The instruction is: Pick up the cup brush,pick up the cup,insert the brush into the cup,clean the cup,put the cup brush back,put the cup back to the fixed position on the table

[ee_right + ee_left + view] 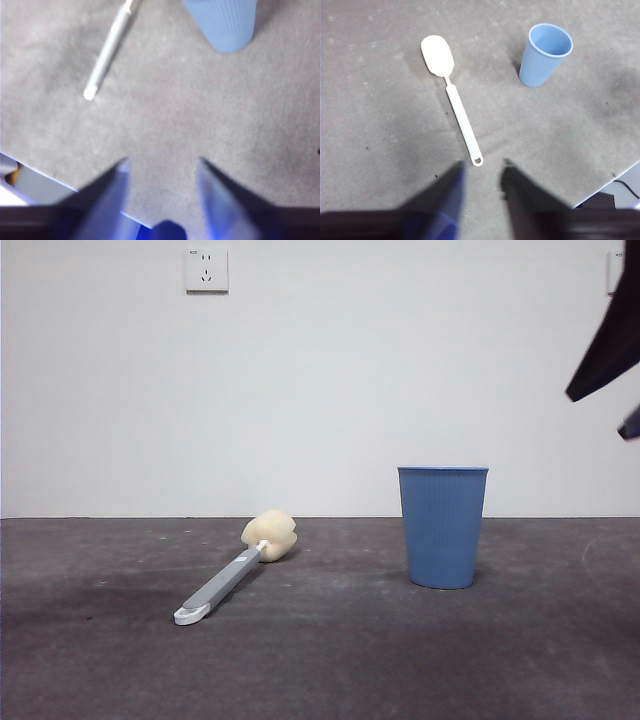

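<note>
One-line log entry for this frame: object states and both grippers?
grey-handled cup brush with yellow sponge head: lying flat, untouched | ribbed blue plastic cup: upright, apart from brush | left gripper: open, above table | right gripper: open, empty

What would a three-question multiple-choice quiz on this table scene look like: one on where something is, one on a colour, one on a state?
1. Where is the brush?
A. inside the cup
B. lying on the table, apart from the cup
C. held in a gripper

2. What colour is the cup?
A. blue
B. red
C. white

3. How does the cup stand?
A. tipped on its side
B. upside down
C. upright, mouth open upward

Answers: 1 B, the front view shows the brush flat on the table with a gap to the cup. 2 A, every view shows it blue. 3 C, the left wrist view looks into its empty mouth.
</note>
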